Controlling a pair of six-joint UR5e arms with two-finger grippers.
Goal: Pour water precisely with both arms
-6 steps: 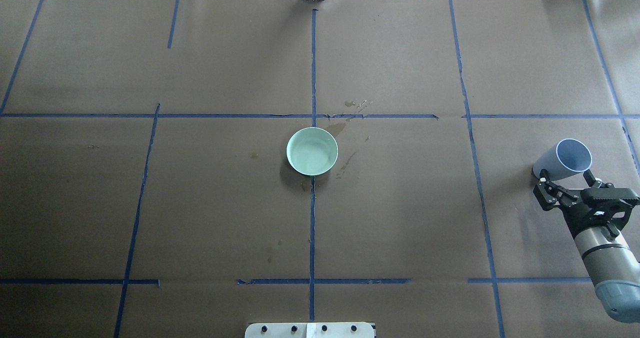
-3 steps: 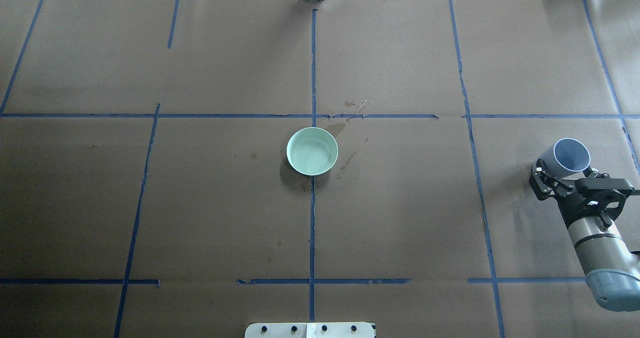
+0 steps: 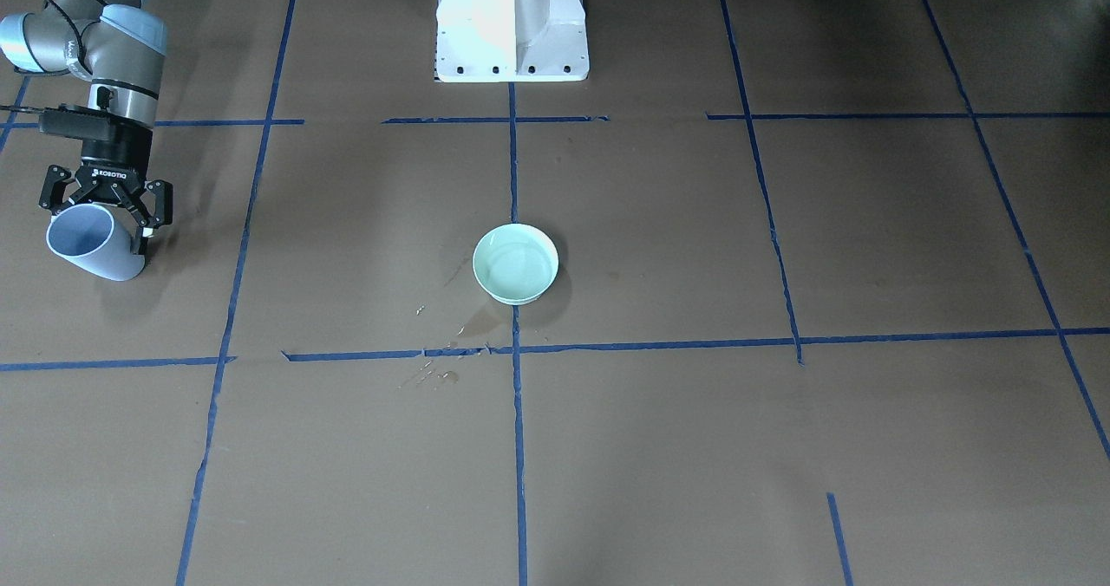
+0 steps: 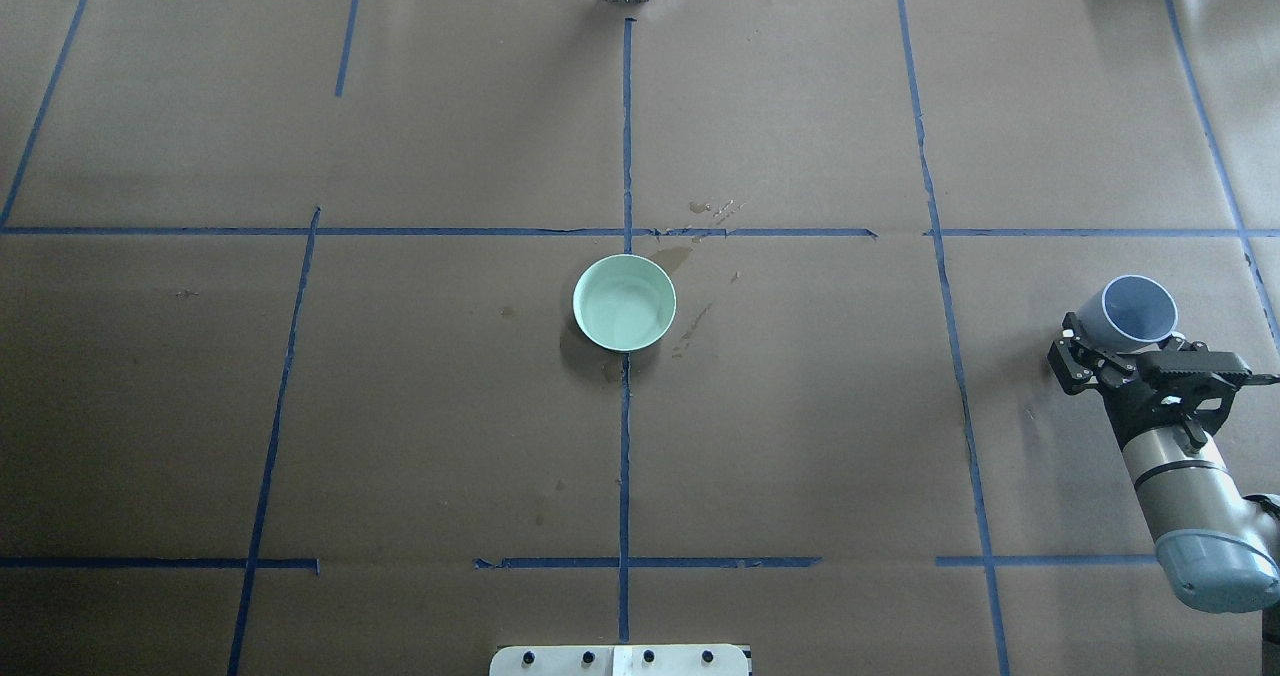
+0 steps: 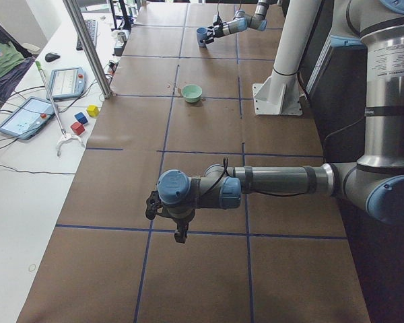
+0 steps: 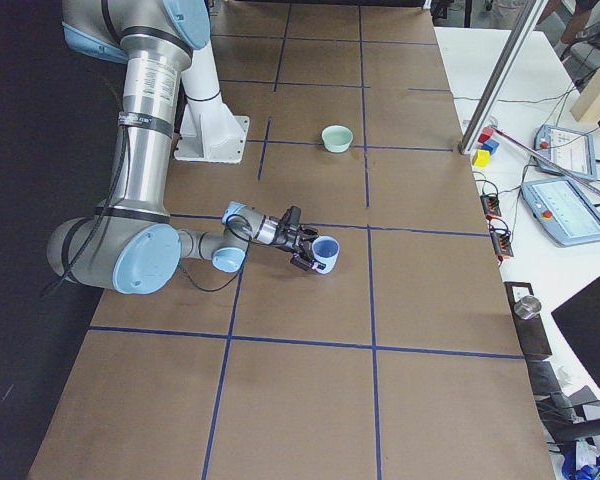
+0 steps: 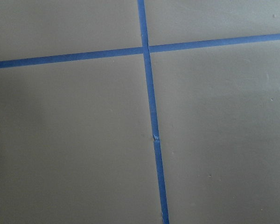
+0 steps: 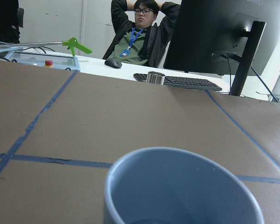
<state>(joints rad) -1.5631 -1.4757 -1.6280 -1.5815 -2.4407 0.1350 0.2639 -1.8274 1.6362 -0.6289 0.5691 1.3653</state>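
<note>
Now right gripper (image 4: 1120, 356) is open around the upright blue cup (image 4: 1135, 314) at table's (image 4: 400, 406) right edge; slip spills dregs. Left gripper (image 5: 167, 219): can't tell.

— Where are we seeing the water (image 4: 622, 308)?
— We're seeing it sitting clear and glossy, a few drops beside the pale green bowl (image 4: 576, 301) at the middle of the table (image 4: 400, 406).
— And both arms?
— We're finding the right arm (image 4: 1185, 486) hanging by the right edge, its gripper (image 4: 1118, 348) open around an upright blue cup (image 4: 1138, 311). The left arm (image 5: 276, 182) is hanging level over the left end, its gripper (image 5: 180, 229) pointing down; we're not making out its jaws.
</note>
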